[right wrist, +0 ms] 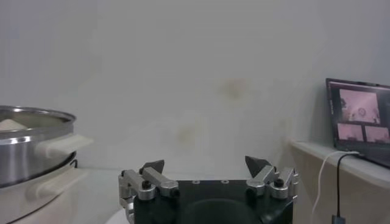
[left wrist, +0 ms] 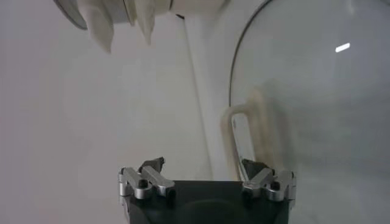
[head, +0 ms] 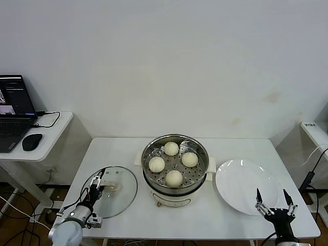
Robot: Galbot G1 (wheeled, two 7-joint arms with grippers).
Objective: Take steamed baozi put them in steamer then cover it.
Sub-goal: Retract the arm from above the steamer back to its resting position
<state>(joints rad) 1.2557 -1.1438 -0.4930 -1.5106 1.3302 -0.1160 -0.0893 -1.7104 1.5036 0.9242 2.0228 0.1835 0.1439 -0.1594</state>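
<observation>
Several cream-white baozi (head: 173, 177) lie in the shiny steamer (head: 150, 177), which sits on its cream cooker base at the table's middle. The glass cover (head: 123, 197) lies flat on the table left of the steamer, its cream handle (head: 112, 186) at the centre. My left gripper (head: 96, 185) is open just above the cover's left part, its jaws next to the handle (left wrist: 242, 134); the cover (left wrist: 317, 91) fills that view's side. My right gripper (head: 274, 201) is open and empty at the front right, over the white plate's near edge. The steamer (right wrist: 30, 149) shows in the right wrist view.
An empty white plate (head: 241, 184) lies right of the steamer. A side desk at the far left holds a laptop (head: 13, 110) and a mouse (head: 32, 142). A white wall stands behind the table.
</observation>
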